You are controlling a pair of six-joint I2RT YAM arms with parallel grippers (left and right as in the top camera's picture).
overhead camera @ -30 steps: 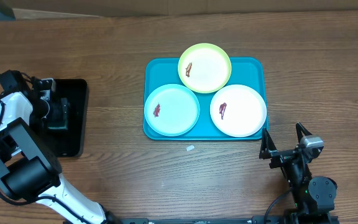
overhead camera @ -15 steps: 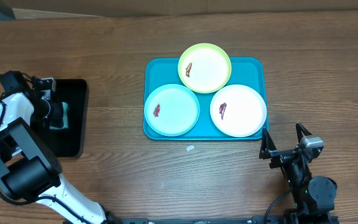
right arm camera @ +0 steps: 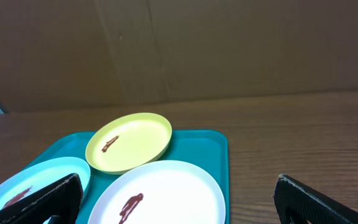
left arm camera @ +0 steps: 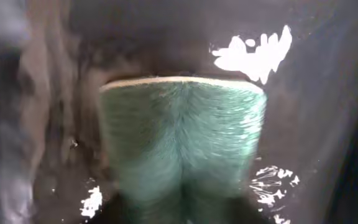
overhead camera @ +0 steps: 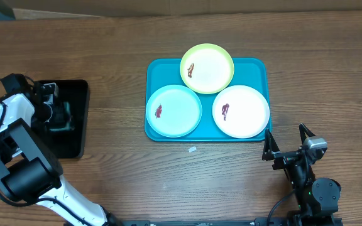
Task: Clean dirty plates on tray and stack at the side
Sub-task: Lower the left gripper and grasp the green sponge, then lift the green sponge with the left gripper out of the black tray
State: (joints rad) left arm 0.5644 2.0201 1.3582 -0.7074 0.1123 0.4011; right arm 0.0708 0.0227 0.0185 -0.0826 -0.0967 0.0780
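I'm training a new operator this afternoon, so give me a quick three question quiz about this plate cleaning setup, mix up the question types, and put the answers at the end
1. How many plates sit on the turquoise tray?
2. True or false: the white plate is already wiped clean.
3. What fills the left wrist view? A: a green sponge. B: a cup. C: a folded towel.

Key
1. Three.
2. False: a reddish smear still shows on it.
3. A.

A turquoise tray (overhead camera: 253,70), yellow-green plate (overhead camera: 207,69), bluish-white plate (overhead camera: 176,112), white plate (overhead camera: 244,113).
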